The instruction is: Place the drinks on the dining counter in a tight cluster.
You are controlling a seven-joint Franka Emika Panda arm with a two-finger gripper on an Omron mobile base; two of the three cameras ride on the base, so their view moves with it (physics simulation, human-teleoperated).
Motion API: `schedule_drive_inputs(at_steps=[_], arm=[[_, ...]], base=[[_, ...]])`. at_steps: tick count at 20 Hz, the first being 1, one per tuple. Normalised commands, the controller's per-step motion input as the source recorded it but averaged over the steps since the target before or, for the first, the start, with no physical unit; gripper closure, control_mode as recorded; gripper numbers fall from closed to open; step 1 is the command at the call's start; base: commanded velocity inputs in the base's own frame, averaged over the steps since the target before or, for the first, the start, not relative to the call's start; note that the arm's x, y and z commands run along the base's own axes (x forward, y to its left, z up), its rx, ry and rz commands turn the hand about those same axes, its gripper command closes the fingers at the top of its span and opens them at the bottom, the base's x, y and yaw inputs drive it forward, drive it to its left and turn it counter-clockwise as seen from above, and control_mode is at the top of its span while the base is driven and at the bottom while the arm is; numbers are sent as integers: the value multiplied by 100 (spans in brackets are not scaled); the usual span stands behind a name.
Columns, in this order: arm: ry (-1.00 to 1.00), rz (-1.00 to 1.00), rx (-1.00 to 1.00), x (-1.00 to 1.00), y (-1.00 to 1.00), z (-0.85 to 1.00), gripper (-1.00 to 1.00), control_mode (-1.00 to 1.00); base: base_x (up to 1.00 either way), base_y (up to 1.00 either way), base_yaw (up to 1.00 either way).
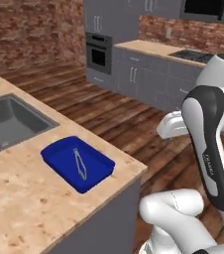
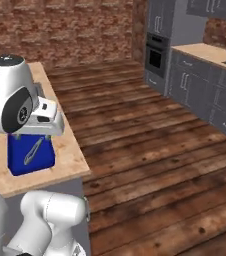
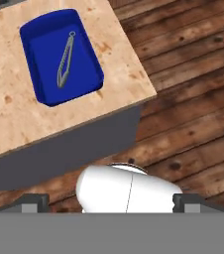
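**Dining counter corner with a blue tray; gripper wide open above the floor**

The dining counter (image 1: 29, 208) was the only thing of the task in sight; its light-wood top filled the lower left of the left base view, and its corner pointed toward 3 o'clock there; the grey base (image 3: 59, 154) stood under the edge. No place for the drinks can be told, because these views did not reach them.

On the counter top, near that corner, lay a blue tray (image 1: 54, 159); inside it lay a pair of thin metal tongs (image 1: 79, 165), flat on the bottom of the tray; in the hand view the tray (image 3: 39, 59) sat at about 11 o'clock and the tongs (image 3: 64, 62) lay slanted in it. At 9 o'clock from the tray in the left base view was the steel sink (image 1: 7, 124), set into the top, near the tray but apart from it.

The gripper (image 3: 111, 202) held nothing; its two dark finger tips (image 3: 34, 202) stood far apart at the bottom of the hand view, so the jaws were wide open; the hand looked down past the counter edge at the wood floor (image 3: 193, 74).

Farther out, at 12 to 2 o'clock in the left base view, stood grey cabinets (image 1: 139, 77) with a built-in oven (image 1: 98, 53), a wood counter bearing a stove (image 1: 193, 55), and a brick wall (image 1: 29, 30) behind.
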Motion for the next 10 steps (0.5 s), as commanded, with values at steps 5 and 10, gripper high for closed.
schedule_drive_inputs(at_steps=[5, 10], arm=[[0, 0, 0, 0, 0, 0, -100, 100], [0, 0, 0, 0, 0, 0, -100, 100]], base=[[35, -74, -69], [52, -56, -65]])
